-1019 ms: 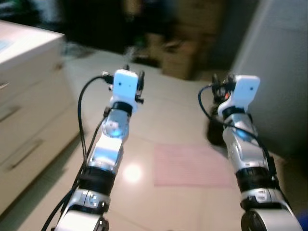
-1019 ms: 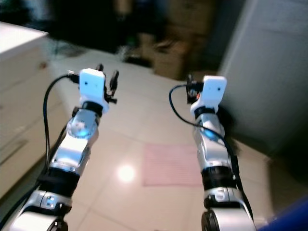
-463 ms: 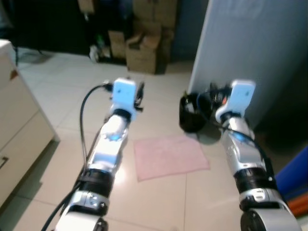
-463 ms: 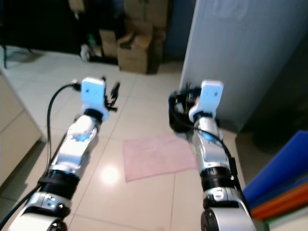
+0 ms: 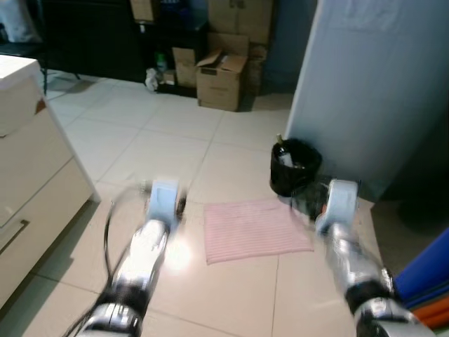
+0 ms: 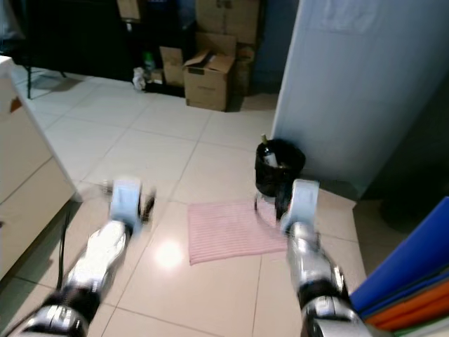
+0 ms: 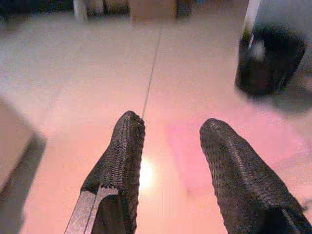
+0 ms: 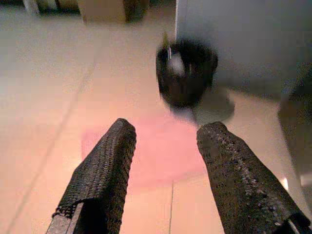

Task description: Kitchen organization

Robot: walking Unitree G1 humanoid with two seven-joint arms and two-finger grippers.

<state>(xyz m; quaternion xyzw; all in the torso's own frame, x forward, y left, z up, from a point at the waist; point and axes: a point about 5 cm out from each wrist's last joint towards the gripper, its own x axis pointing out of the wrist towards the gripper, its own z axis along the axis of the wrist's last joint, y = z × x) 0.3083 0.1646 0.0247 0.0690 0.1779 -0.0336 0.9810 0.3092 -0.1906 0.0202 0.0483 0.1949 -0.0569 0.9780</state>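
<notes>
A: Facing the pink striped cloth mat (image 5: 256, 228) flat on the tile floor, black bin (image 5: 295, 167) just beyond.

B: Right claw (image 8: 165, 146) nearer the bin; left claw (image 7: 168, 141) likewise spread, both empty.

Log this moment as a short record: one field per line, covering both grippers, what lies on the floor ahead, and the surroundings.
left gripper: open, empty, held over the floor
right gripper: open, empty, held over the floor
pink mat: flat on the tiles, between the two arms
black bin: beyond the mat, by the grey panel, a bottle inside
cardboard boxes: stacked at the far wall
white cabinet: to the robot's left
</notes>
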